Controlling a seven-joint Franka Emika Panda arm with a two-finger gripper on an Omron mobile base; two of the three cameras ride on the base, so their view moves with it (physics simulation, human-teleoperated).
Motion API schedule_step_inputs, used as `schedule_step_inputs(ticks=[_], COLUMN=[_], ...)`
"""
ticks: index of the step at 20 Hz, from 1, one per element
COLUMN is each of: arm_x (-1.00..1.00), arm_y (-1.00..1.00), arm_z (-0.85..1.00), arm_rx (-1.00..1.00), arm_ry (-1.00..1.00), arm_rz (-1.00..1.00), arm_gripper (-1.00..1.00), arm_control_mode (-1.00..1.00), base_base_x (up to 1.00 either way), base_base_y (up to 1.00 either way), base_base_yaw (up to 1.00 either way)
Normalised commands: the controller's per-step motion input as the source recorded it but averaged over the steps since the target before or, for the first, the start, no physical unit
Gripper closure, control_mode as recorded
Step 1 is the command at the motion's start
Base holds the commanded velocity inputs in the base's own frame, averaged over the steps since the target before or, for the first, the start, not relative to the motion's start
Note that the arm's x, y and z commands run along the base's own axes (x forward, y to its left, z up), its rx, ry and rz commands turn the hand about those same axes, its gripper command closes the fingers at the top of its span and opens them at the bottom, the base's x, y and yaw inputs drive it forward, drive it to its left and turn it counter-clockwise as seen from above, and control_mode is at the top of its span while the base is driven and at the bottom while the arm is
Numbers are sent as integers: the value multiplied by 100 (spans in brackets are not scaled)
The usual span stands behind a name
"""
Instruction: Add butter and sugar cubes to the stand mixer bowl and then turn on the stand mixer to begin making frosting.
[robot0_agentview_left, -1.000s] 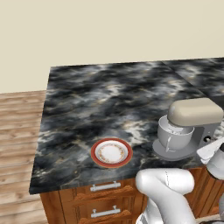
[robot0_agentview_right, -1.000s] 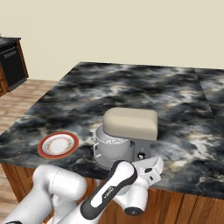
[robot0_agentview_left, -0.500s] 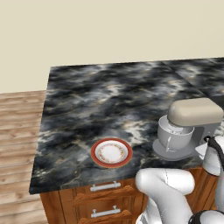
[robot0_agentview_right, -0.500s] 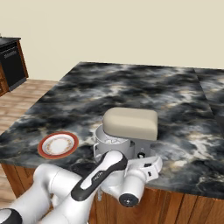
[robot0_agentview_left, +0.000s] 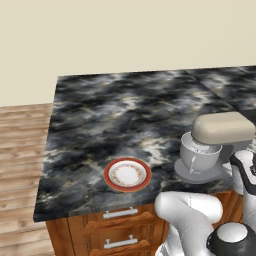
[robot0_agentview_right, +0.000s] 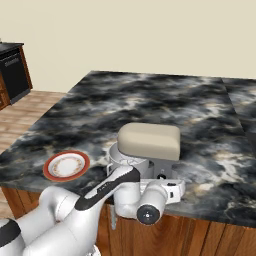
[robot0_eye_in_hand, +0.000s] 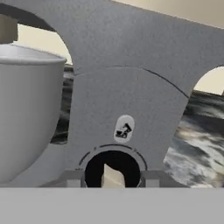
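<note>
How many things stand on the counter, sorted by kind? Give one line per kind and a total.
Mixers: 1, the mixer with its knob
Bowls: 1, the bowl under the mixer's head
Plates: 1, the plate, red-rimmed
Total: 3

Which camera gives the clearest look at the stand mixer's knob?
The hand view: the knob sits close and head-on in a dark round recess low on the stand mixer column. The right base view shows it as a tiny dark dot; in the left base view I can't make it out.
</note>
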Motion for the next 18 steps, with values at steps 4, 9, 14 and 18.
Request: schedule_step_inputs(ticks=[4,9,14,18], arm_x=[-17,-5,-15,-16], arm_y=[0,-18,-32,-20], arm_z=[-1,-10,0,1], arm_rx=[28,13,29,31], arm_ry=[17,3,12,20], arm_rz=[-11,-6,-5,-6], arm_gripper=[100,100,100,100], arm_control_mode=[-100,-100,-100,-100], base_base_x=[0,0,0,0], base_base_y=[0,0,0,0], base_base_yaw=[0,0,0,0])
